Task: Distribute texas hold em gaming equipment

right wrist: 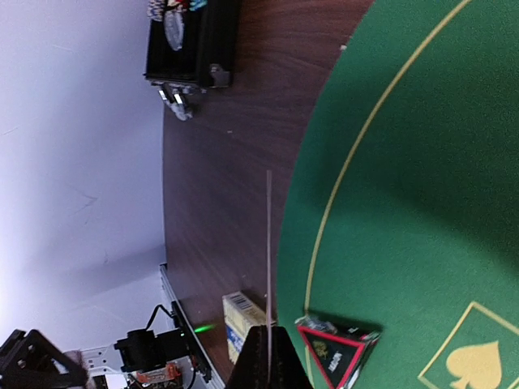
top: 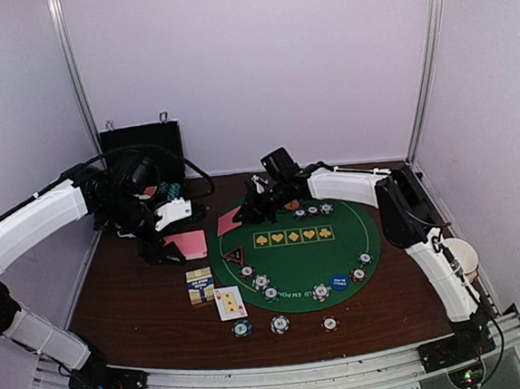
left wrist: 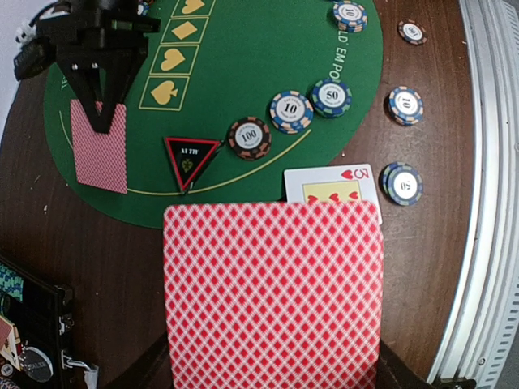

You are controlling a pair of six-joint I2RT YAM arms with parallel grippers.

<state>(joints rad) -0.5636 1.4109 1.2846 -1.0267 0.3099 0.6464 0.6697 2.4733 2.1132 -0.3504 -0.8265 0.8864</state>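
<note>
My left gripper (top: 163, 250) is shut on a pink-backed deck of cards, held flat above the wood left of the green mat (top: 301, 245); the deck hides most of its fingers (left wrist: 142, 374). My right gripper (right wrist: 268, 361) is shut on a single pink-backed card (right wrist: 268, 259), seen edge-on, over the mat's left edge (top: 229, 222). A red-black triangle marker (left wrist: 190, 158) lies on the mat near it. Several striped chips (left wrist: 290, 111) curve along the mat's near rim, with more (left wrist: 403, 183) on the wood. A face-up heart card (left wrist: 332, 185) lies at the front. The blue button (top: 339, 280) and orange button (top: 291, 205) rest on the mat.
The black hinged case (top: 142, 150) stands open at the back left. A yellow-blue card box (top: 200, 286) lies on the wood left of the mat. A low, round whitish object sits by the right arm. A metal rail (top: 285, 374) runs along the near table edge.
</note>
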